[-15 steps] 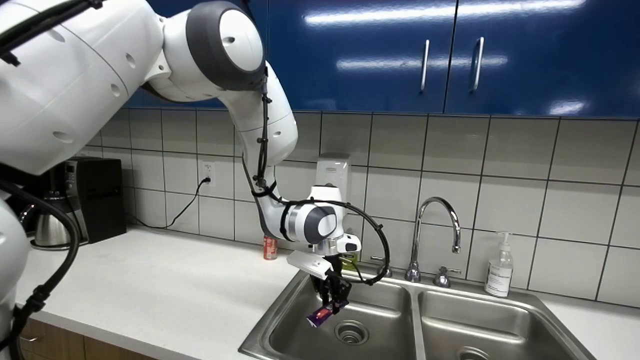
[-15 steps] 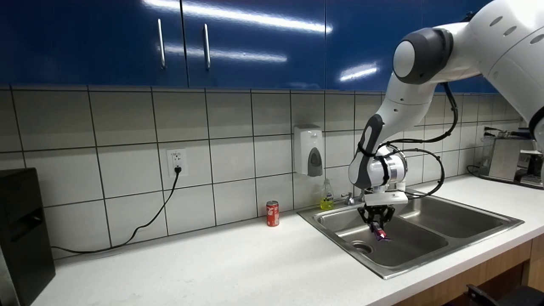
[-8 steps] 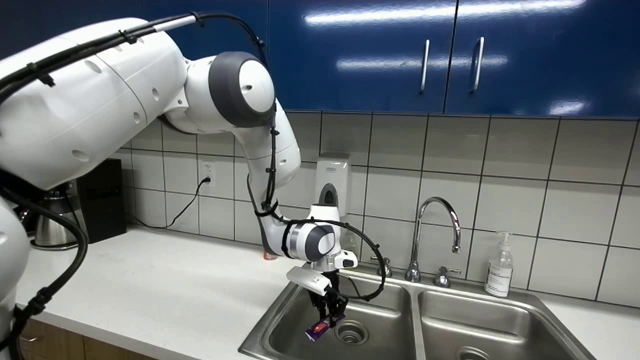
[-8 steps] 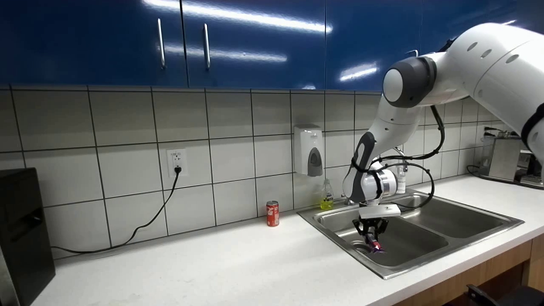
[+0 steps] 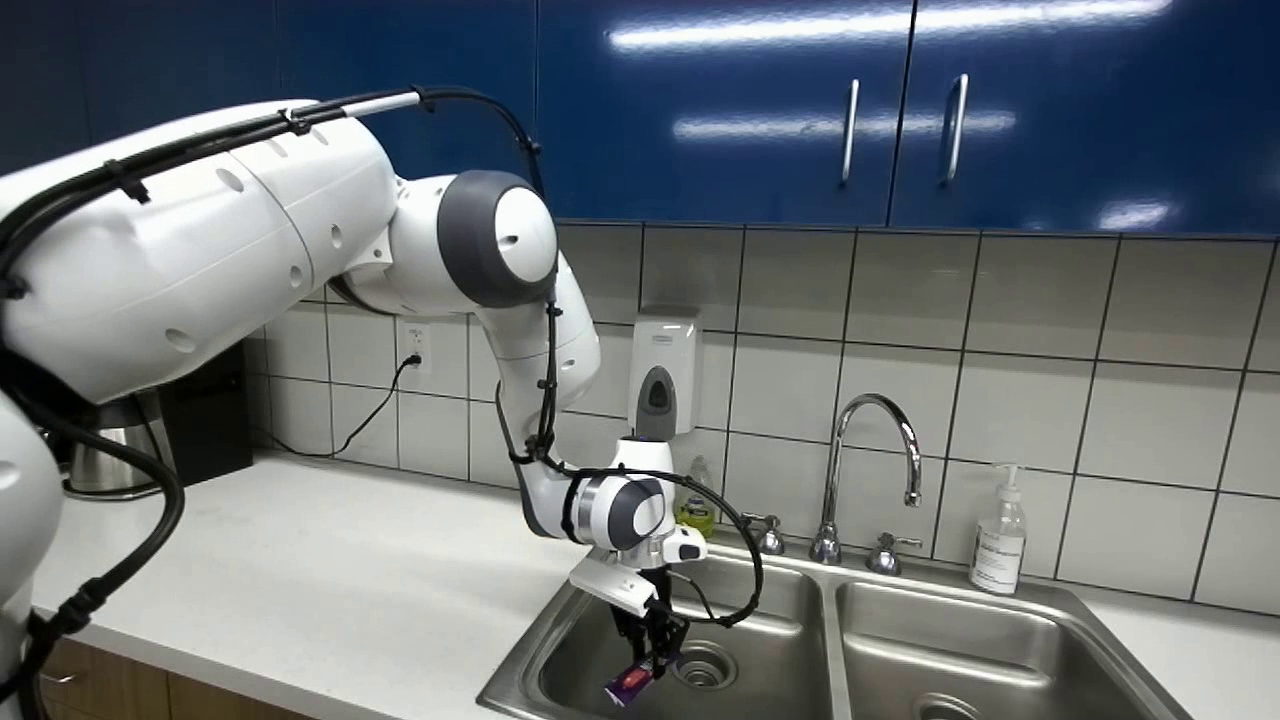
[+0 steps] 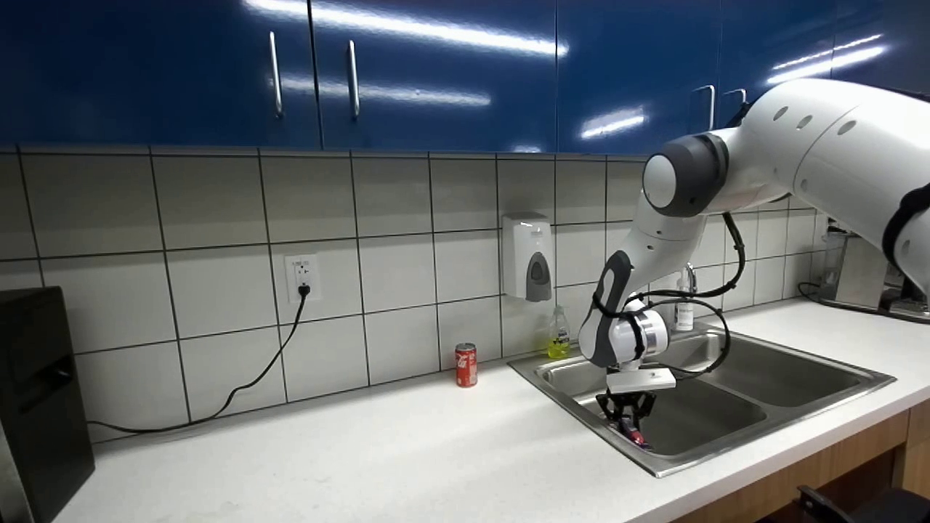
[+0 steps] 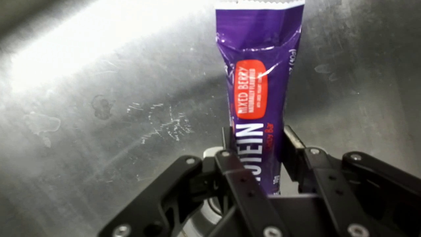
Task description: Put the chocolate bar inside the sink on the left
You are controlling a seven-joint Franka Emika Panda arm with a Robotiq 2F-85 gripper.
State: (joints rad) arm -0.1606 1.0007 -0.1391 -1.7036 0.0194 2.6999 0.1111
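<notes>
Evidently the glossy purple-and-red wrapped bar was low in the left stainless-steel basin, its sides pinched by the black two-fingered gripper, closed to its width. Carrying looked finished, release not; contact with the basin's bottom was unclear.

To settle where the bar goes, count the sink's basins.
2: the left basin, below the gripper and bar, and the right basin, across the divider. Both show in both exterior views; none seems hidden.
</notes>
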